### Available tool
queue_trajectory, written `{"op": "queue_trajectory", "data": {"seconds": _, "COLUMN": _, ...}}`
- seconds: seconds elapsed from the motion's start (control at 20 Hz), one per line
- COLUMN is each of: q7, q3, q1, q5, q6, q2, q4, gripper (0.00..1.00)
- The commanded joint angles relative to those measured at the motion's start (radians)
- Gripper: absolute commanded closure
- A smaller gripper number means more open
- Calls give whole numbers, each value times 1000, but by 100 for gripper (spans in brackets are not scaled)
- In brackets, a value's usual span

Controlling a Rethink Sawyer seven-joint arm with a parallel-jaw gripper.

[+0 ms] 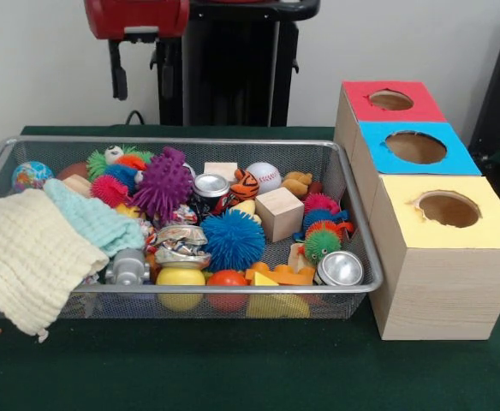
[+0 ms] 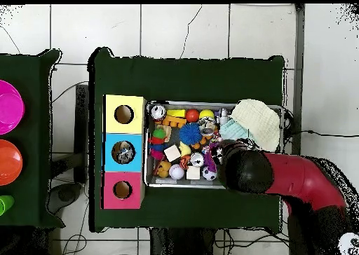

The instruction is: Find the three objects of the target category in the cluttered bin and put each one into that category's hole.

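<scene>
A dark green table cover (image 1: 233,368) fills the near ground, and on it a wire mesh bin (image 1: 233,289) is set at the left with a row of three wooden boxes just to its right, topped near to far in yellow (image 1: 490,224), blue (image 1: 455,154) and red (image 1: 421,107), each top cut with one round hole. The bin is crowded: a cream cloth (image 1: 23,257) is draped over its near left corner, a blue spiky ball (image 1: 233,240) and a wooden cube (image 1: 278,212) lie mid-bin, and a baseball (image 1: 264,175) lies near the far wall. Beyond the bin, before a pale wall, the gripper (image 1: 139,73) is held above the far left part, apart from all contents; its fingers are apart.
</scene>
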Motion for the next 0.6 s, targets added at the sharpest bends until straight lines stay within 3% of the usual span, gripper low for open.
{"op": "queue_trajectory", "data": {"seconds": 0.05, "q7": 85, "q3": 61, "q1": 65, "q5": -13, "q6": -88, "q2": 17, "q4": 83, "gripper": 0}}
{"op": "queue_trajectory", "data": {"seconds": 0.3, "q7": 151, "q3": 30, "q1": 122, "q5": -8, "q6": -192, "q2": 93, "q4": 51, "gripper": 0}}
{"op": "queue_trajectory", "data": {"seconds": 0.6, "q7": 270, "q3": -32, "q1": 241, "q5": 34, "q6": -356, "q2": 166, "q4": -9, "gripper": 0}}
